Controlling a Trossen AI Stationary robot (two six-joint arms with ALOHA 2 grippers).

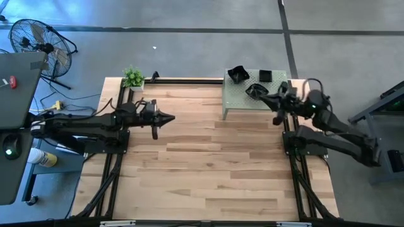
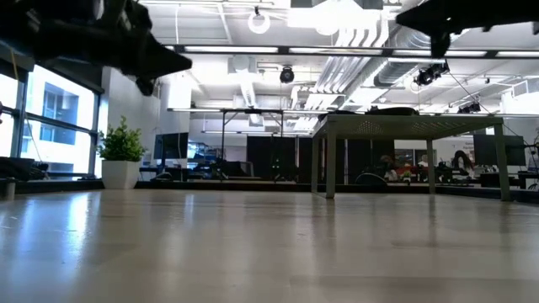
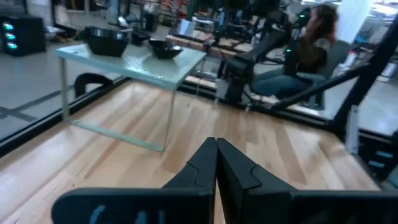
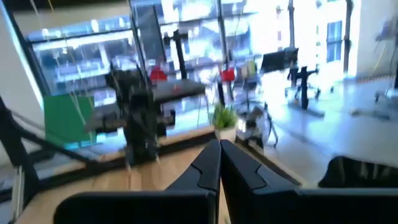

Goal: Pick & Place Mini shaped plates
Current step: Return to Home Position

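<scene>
- Mini shaped plates (image 1: 237, 74): small glossy black dishes. They rest in a few separate groups on top of the pale green perforated stand (image 1: 240, 104). The number of dishes in each group cannot be told.
- Pale green perforated stand: a low, four-legged table. It stands on the far right part of the light wooden plank counter (image 1: 208, 164). In the low view the dishes show only as thin dark shapes along its top.
- Left hand (image 1: 168, 118): held above the counter's left half, well apart from the stand and pointing toward the counter's middle. It is clenched, with its two dark fingers (image 3: 199, 171) pressed together to a point, and it grasps nothing.
- Right hand (image 4: 219, 147): reaches in from the counter's right edge to the right side of the stand. In the low view it is raised above the level of the stand's top. It is clenched, the fingers meeting with nothing between them.
- Small potted green plant (image 1: 133, 78): set in a white pot at the counter's far left corner, clear of both arms.
- Black floor fan (image 1: 35, 36): stands on the grey floor beyond the counter's left side.
- Person (image 3: 314, 40): seated in the room behind the stand, away from the counter.
</scene>
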